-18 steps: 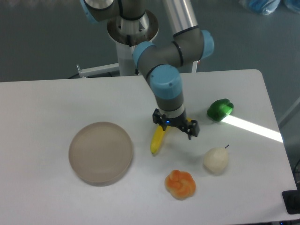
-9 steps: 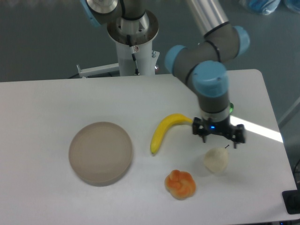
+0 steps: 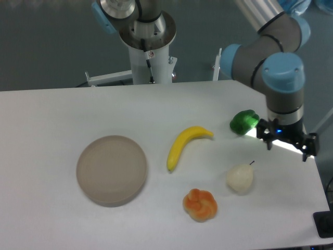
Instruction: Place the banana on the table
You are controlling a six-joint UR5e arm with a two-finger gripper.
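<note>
On the table [image 3: 62,109], a flat white top with rounded corners and a matte finish, the banana [image 3: 183,146] lies free near the middle: a smooth, slender, bright yellow curve with its blunt end pointing down-left and its stem end up-right. Left of it sits a round tan-grey plate [image 3: 112,170] with a shallow raised rim and a dull surface. Below the banana rests a lumpy orange-yellow fruit [image 3: 200,204] with glossy lobes, and to the right of that a pale, cream-coloured pear [image 3: 240,177] with a thin dark stem. A shiny green pepper [image 3: 244,121] stands further up, beside a bright strip of light across the tabletop.

The gripper [image 3: 286,145] hangs over the right edge of the table, just right of the pepper, its two dark fingers spread apart with nothing between them. The arm above it has grey cylindrical links and light blue joint caps.

Half a second ago the gripper stood right beside the banana's stem end and above the pear; it has since swung right and slightly up, well apart from the banana. The banana, plate and other fruit have kept their places.
</note>
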